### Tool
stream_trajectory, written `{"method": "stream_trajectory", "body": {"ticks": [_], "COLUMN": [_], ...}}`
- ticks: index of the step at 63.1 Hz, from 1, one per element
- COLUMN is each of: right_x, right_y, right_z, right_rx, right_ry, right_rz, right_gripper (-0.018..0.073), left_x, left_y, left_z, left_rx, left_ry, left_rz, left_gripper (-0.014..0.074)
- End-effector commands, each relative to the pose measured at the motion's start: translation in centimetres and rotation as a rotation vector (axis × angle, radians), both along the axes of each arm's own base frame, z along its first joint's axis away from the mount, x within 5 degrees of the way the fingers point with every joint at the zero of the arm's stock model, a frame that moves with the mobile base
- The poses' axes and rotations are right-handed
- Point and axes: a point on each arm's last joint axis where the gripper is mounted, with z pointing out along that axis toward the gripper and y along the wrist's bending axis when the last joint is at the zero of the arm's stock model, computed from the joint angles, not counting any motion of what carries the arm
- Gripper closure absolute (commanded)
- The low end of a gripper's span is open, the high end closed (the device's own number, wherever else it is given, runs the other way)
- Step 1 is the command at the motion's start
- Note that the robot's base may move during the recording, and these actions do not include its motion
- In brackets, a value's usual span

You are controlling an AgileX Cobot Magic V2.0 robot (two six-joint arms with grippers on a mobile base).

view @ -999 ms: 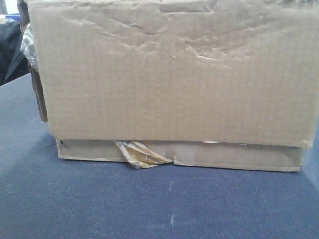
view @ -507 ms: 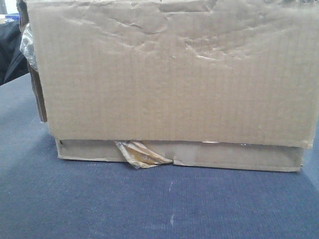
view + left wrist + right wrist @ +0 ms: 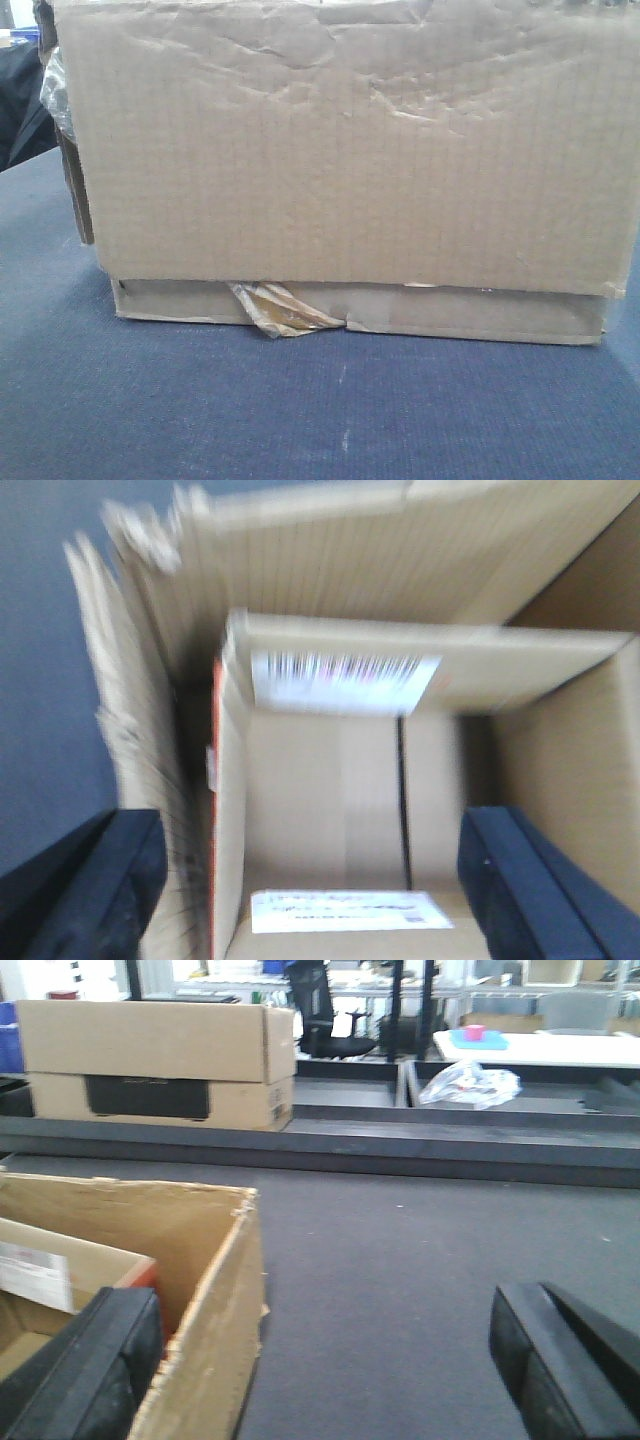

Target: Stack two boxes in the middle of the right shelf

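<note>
We centre the left gripper (image 3: 310,875), jaws spread and empty, astride the frayed wall of the tall box (image 3: 340,150) before closing, though blur leaves the alignment unsure. The right gripper (image 3: 325,1360) hangs released too. The creased tall box sits on the flat box (image 3: 480,315), yellowish tape (image 3: 285,312) peeling, on blue-grey carpet (image 3: 330,410).

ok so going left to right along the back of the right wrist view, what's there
stacked cardboard boxes → black office chair → crumpled plastic bag
</note>
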Motion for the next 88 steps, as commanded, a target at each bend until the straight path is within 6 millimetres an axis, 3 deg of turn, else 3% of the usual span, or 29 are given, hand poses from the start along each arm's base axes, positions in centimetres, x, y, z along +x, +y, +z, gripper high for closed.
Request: {"method": "stream_trajectory", "body": {"ticks": [1, 11, 25, 32, 42, 55, 74, 82, 88], "right_x": [0.8, 3.7, 10.0, 13.3, 16.4, 19.0, 22.0, 22.7, 23.0], "right_y": [0.4, 1.9, 4.6, 5.5, 6.3, 6.9, 7.7, 7.8, 7.9], "right_z": [1.8, 5.2, 6.2, 4.6, 1.5, -1.4, -5.3, -6.3, -6.8], "right_rx": [-0.008, -0.029, -0.095, -0.118, -0.141, -0.153, -0.167, -0.171, -0.173], "right_ry": [0.019, 0.129, 0.437, 0.577, 0.733, 0.834, 0.955, 0.987, 0.999], "right_rz": [0.036, 0.125, 0.224, 0.234, 0.238, 0.238, 0.236, 0.236, 0.235], "right_gripper": [-0.0009, -0.0009, -0.0009, -0.0009, -0.0009, -0.0009, -0.0006, 0.0084, 0.0250], "left_x": [-1.9, -3.4, -2.9, -2.4, -2.1, -1.7, 0.4, 1.0, 1.2], "left_y": [1.3, 3.5, 6.6, 6.5, 5.9, 5.7, 4.8, 4.6, 4.6], "left_z": [3.1, 4.9, 2.9, 0.7, -2.5, -5.7, -9.8, -10.8, -11.1], "left_rx": [0.002, 0.039, 0.041, 0.068, 0.091, 0.120, 0.136, 0.144, 0.140], "left_ry": [-0.105, -0.165, -0.071, 0.005, 0.113, 0.218, 0.335, 0.360, 0.372], "left_rz": [0.016, 0.023, 0.069, 0.063, 0.038, 0.033, 0.024, 0.024, 0.035], "left_gripper": [0.0118, 0.0118, 0.0118, 0.0118, 0.0118, 0.0118, 0.0120, 0.0122, 0.0165]}}
